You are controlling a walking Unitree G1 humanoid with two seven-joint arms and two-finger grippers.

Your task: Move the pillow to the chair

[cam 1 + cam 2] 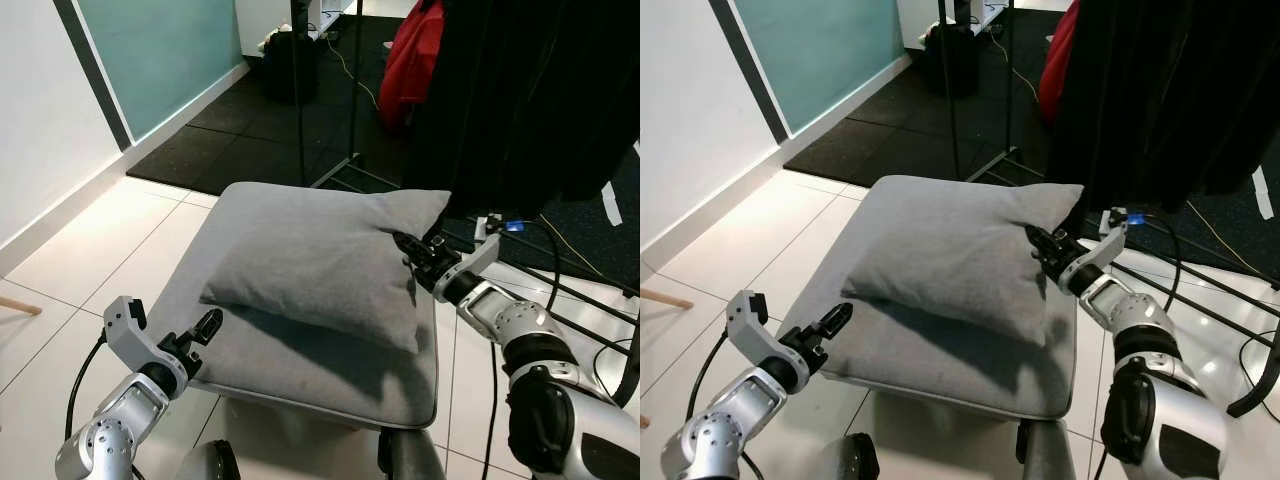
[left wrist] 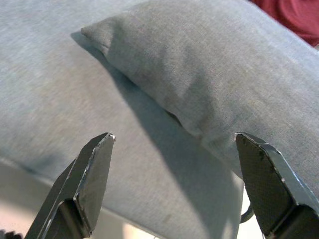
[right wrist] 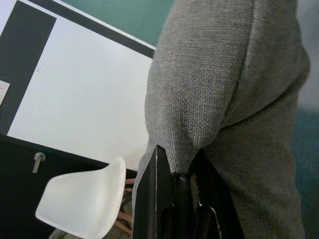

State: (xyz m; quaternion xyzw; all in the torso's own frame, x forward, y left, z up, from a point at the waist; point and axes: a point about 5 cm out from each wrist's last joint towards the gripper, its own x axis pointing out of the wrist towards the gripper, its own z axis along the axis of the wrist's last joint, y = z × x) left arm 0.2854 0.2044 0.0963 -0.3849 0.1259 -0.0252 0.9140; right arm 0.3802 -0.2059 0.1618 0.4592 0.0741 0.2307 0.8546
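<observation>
A white tiled floor (image 1: 90,250) runs out to a dark mat (image 1: 250,130) at the far side, with a white wall and a teal panel (image 1: 160,50) on the left. In the middle stands a chair seat with a grey cushion (image 1: 300,370), and on it lies the grey pillow (image 1: 320,260), covering the far and right part of the seat, its near edge casting a shadow on the cushion. The right gripper (image 1: 415,250) is at the pillow's right edge, near its far right corner, with its two black fingers pinched together on a fold of the fabric; the right wrist view shows the cloth bunched between the fingers (image 3: 157,199). The left gripper (image 1: 205,328) hovers at the near left edge of the cushion, its fingers (image 2: 94,174) spread well apart and pointing towards the pillow's near left corner without touching it. Beyond the chair on the right hangs black clothing (image 1: 540,100) on a rack, with a red garment (image 1: 415,60) just left of it. A white chair (image 3: 84,199) shows in the right wrist view.
</observation>
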